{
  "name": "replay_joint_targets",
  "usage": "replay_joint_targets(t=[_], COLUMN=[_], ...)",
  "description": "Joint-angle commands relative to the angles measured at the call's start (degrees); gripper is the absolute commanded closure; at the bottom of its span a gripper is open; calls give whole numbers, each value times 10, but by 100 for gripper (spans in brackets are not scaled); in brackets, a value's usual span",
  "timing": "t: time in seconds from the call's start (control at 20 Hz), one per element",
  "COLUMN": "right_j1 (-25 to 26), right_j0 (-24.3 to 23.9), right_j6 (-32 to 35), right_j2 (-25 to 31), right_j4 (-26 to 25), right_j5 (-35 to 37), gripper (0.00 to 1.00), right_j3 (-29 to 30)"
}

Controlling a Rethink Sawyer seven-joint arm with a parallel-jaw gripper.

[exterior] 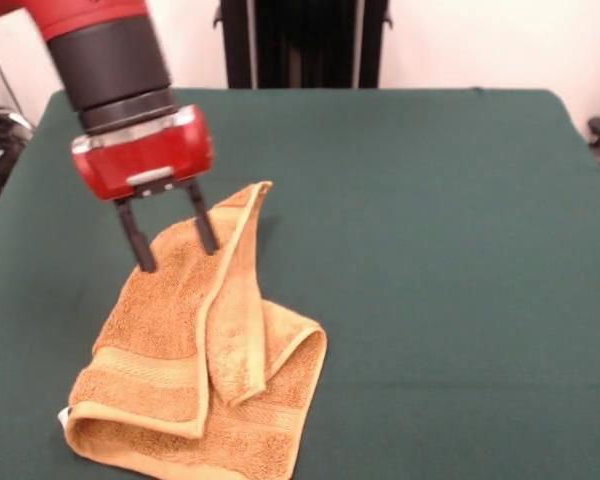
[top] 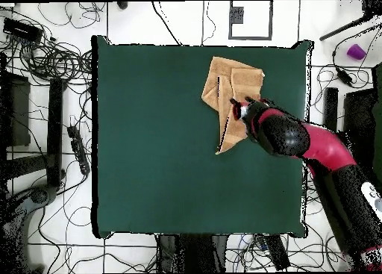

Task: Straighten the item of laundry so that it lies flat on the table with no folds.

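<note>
**Folded towel under spread fingers**

Front view: the golden-orange terry hand towel [exterior: 195, 370] lies crumpled near the table's [exterior: 430, 250] front left edge, doubled over itself. One long flap runs up to a raised point by the gripper [exterior: 174, 240]; a rounded fold sits at lower right. Woven bands cross the lower part, and a small white tag [exterior: 63, 413] pokes out at the bottom left corner. The two black fingers stand apart, their tips at the towel's upper part; nothing is clamped between them.

Overhead view: the towel [top: 227, 92] sits toward one table corner, its folded layers forming a narrowing wedge. The tips of the gripper's fingers show beyond the arm here. Dark green cloth [top: 149, 137] covers the table; cables [top: 45, 54] sprawl over the white tiled floor around it.
</note>
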Motion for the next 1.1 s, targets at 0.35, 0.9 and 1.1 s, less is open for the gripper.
replay_joint_targets(t=[0.35, 0.9, 1.1], right_j1=[24, 165, 171], right_j0=[121, 110, 116], right_j6=[138, 5, -28], right_j2=[-69, -67, -64], right_j4=[70, 12, 1], right_j5=[-12, -31, 21], gripper=[0, 0, 0], right_j3=[-76, -187, -232])
